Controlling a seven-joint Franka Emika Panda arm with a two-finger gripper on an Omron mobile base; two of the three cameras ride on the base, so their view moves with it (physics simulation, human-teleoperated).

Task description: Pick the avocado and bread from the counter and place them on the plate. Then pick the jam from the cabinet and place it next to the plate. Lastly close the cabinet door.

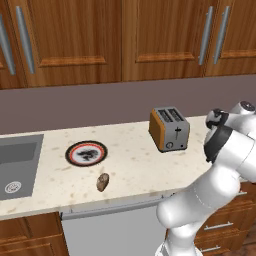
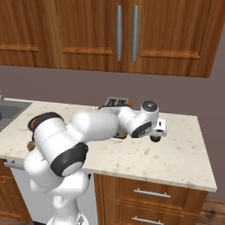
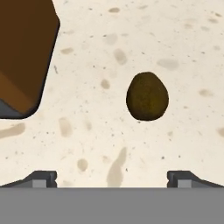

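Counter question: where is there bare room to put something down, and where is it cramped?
The counter lies bare between the plate and the toaster, and along the front edge right of the bread. In the right base view its right end is bare too. It is tight between toaster and avocado, where the open tool hovers.

Glossy white rounded arm (image 2: 94,125) segments, black bands at the joints, grey caps on the joints.
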